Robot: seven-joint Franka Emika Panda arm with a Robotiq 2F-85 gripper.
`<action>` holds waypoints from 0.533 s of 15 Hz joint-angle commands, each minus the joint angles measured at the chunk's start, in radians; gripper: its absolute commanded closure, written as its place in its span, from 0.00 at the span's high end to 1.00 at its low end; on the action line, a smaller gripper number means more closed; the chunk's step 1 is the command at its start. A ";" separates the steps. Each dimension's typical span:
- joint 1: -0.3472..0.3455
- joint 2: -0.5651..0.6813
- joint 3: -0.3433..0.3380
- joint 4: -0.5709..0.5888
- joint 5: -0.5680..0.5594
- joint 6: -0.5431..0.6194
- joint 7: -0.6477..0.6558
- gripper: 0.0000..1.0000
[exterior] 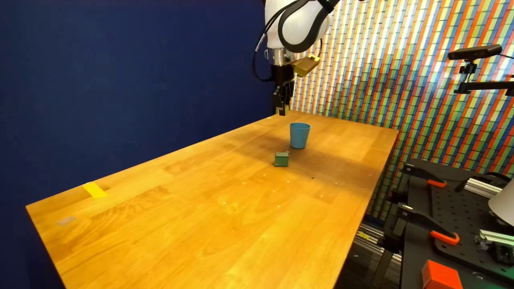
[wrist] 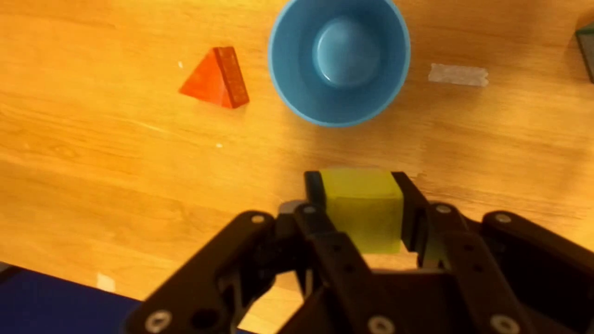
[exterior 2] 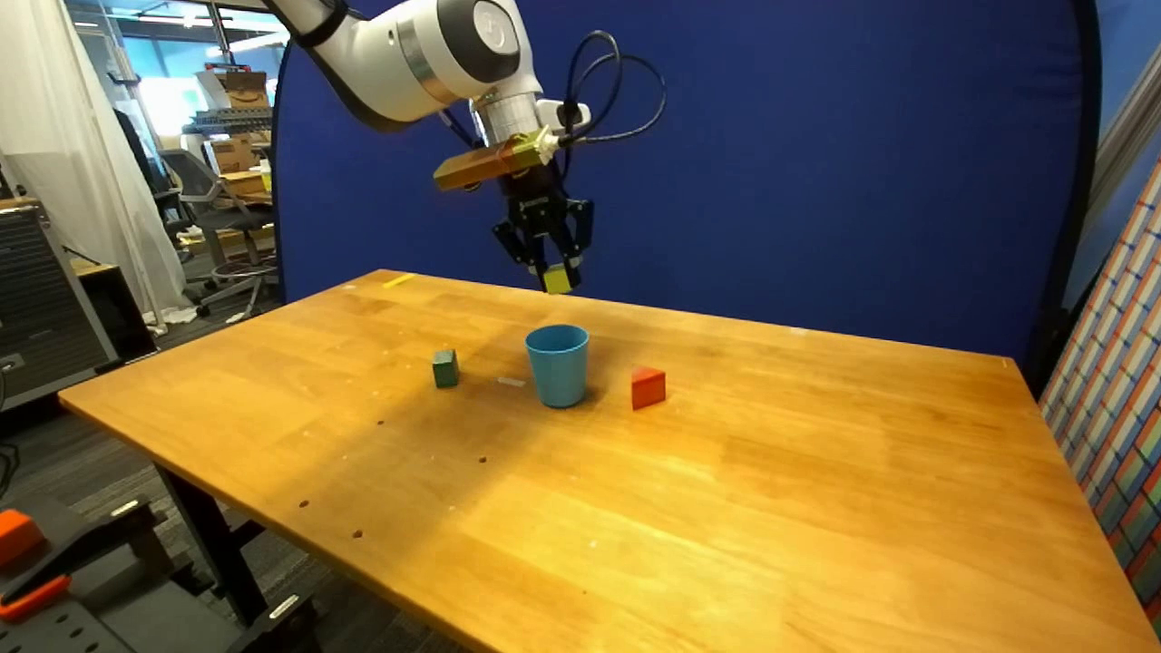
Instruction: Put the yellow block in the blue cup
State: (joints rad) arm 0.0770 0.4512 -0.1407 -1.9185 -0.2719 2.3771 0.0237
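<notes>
My gripper [exterior 2: 556,275] is shut on the yellow block [wrist: 364,218], a small bright yellow cube between its two fingertips. The block also shows at the fingertips in both exterior views [exterior: 286,109] [exterior 2: 559,280]. The gripper holds it in the air, above the height of the blue cup's rim. The blue cup [exterior 2: 560,372] stands upright on the table, and its open top faces up. In the wrist view the cup [wrist: 338,104] lies just beyond the fingertips, with nothing seen inside it. The block is apart from the cup, not over its mouth in that view.
A dark green cube [exterior 2: 445,368] stands on the wooden table [exterior 2: 771,526] to one side of the cup. A red wedge-shaped block [exterior 2: 648,388] lies on the cup's opposite side. A strip of pale tape [wrist: 458,74] is stuck to the table near the cup.
</notes>
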 commanded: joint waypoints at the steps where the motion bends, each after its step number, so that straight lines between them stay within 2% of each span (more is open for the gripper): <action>1: -0.032 -0.062 -0.009 -0.053 -0.010 -0.025 0.069 0.14; 7: -0.079 -0.045 0.001 -0.074 0.020 -0.083 0.087 0.15; 8: -0.082 -0.042 0.005 -0.075 0.026 -0.096 0.084 0.35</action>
State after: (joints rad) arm 0.0093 0.4229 -0.1516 -1.9813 -0.2671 2.3207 0.1022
